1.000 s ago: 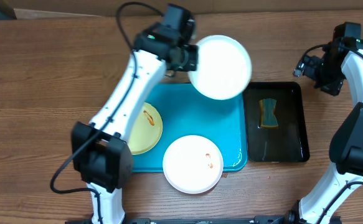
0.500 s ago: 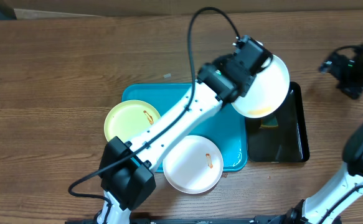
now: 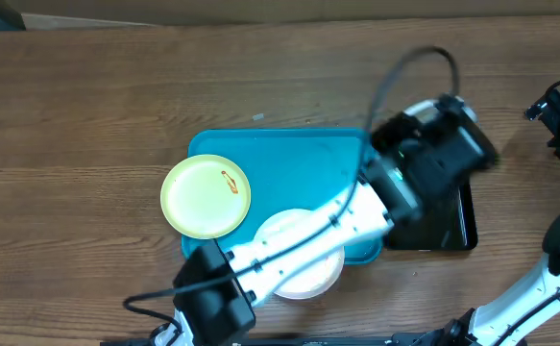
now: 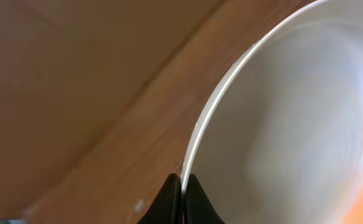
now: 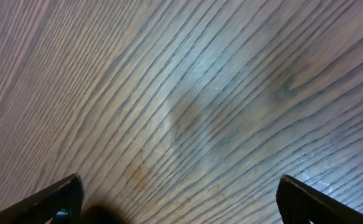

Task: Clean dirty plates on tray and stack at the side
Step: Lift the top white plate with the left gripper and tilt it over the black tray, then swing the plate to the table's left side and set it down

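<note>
Cleaning of one white plate is looking like the step in hand. The left gripper is pinching the rim of that white plate, its two dark fingers pressed together on the thin edge. In the overhead view this arm is reaching across the blue tray and hanging over the black tray at the right, with the plate itself hiding under the wrist there. The right gripper is hovering over bare wooden table with fingers spread wide, holding nothing, well apart from the plate. A yellow-green plate with a red smear is lying on the blue tray's left edge. A second white plate is sitting at the tray's front rim, half covered by the arm. Nothing is stacked at the side yet. Next, I judge, the held plate is going back left over the blue tray, with the right arm staying out at the far right; the thin rim grip could slip.
</note>
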